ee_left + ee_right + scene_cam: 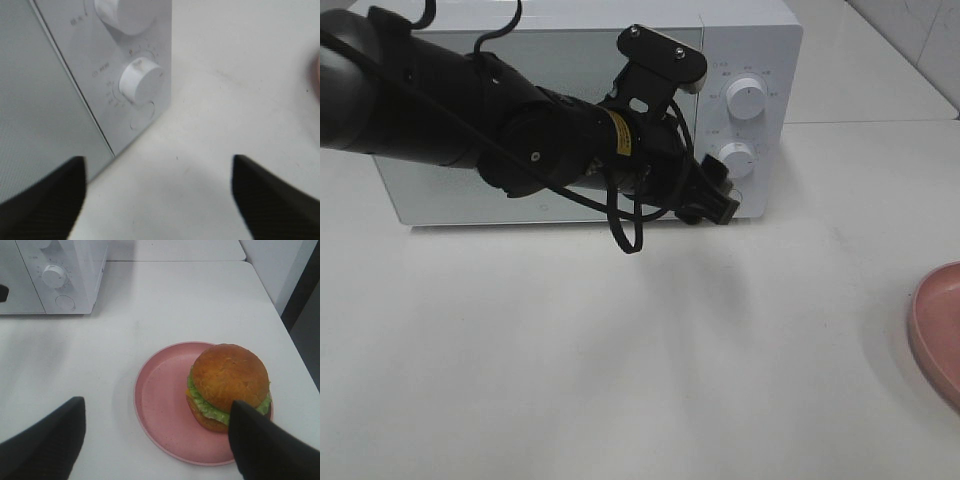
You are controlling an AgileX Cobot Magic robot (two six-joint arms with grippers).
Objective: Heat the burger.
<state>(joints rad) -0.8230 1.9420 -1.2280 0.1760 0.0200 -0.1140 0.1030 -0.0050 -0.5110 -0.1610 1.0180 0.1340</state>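
The burger [230, 377], with a golden-brown bun and green lettuce, sits on the right part of a pink plate [160, 390] in the right wrist view. It does not show in the exterior view. My right gripper [156, 407] is open and empty, above and short of the plate. The white microwave [450, 195] stands at the back with its door shut. My left gripper [715, 200] is open and empty, close in front of the lower part of the control panel. In the left wrist view [156, 165] it faces the lower knob [142, 82] and the round button [141, 116].
The microwave has an upper knob [748, 98] and a lower knob [737, 157]. The plate's edge [940, 330] shows at the right border of the exterior view. The white table [620, 350] ends at a right edge [287, 335] near the plate.
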